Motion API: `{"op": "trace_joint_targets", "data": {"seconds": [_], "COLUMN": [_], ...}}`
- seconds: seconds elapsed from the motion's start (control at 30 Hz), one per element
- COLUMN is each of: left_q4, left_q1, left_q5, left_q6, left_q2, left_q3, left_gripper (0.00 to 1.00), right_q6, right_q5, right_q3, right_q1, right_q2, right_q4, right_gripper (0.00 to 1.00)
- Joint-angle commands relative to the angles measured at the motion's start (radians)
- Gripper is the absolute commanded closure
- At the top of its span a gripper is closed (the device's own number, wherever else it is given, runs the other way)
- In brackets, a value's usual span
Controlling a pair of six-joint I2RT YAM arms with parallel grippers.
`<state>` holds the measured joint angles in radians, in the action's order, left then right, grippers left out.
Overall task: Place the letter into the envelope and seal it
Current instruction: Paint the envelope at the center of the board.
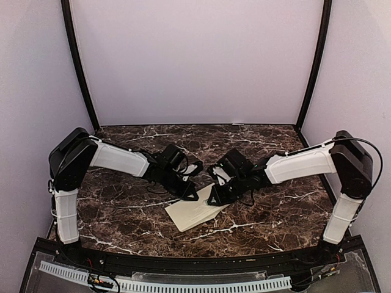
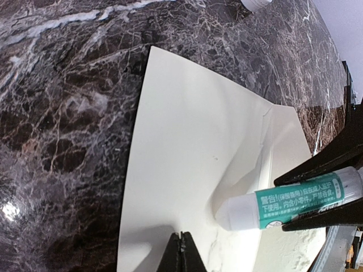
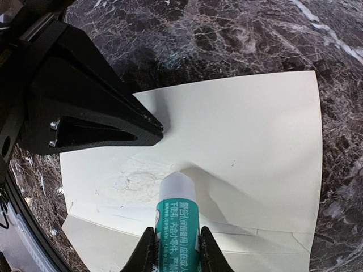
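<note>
Marble tabletop [image 1: 122, 210]: right gripper [image 3: 174, 241] squeezing green-labelled glue stick [image 2: 295, 198] on cream paper envelope [image 3: 255, 141], left gripper [image 2: 181, 242] closed, pinning; flap-fold probably next.

L arm [image 1: 119, 157] & R arm [image 1: 302, 163] both reach inward, elbows out at the sides, wrists pitched down; grippers sit close together mid-span, tips not touching. L gripper [image 2: 181, 245]: fingers pressed together, no gap, tip pointing down; R gripper [image 3: 176, 238]: fingers clamped either side of glue stick [image 3: 177, 207].
</note>
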<state>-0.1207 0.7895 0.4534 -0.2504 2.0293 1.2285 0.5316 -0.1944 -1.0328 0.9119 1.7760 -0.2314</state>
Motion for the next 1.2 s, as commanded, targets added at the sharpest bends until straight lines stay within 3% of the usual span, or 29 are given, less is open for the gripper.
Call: {"op": "trace_joint_targets", "data": {"seconds": [0.0,0.87,1.17], "left_q4": [-0.080,-0.082,-0.087], "left_q1": [0.005,0.006,0.005], "left_q5": [-0.035,-0.035,-0.038], "left_q6": [-0.002,-0.003,-0.001], "left_q2": [0.039,0.040,0.039], "left_q3": [-0.007,-0.006,-0.003], "left_gripper": [1.00,1.00,1.00], "right_q6": [-0.028,0.059,0.059], "right_q5": [-0.043,-0.067,0.047], "right_q3": [-0.015,-0.074,-0.038], "right_q1": [0.025,0.083,0.066], "right_q2": [0.005,0.075,0.014], "right_q4": [0.007,0.080,-0.019], "right_gripper": [0.95,0.95,0.96]}}
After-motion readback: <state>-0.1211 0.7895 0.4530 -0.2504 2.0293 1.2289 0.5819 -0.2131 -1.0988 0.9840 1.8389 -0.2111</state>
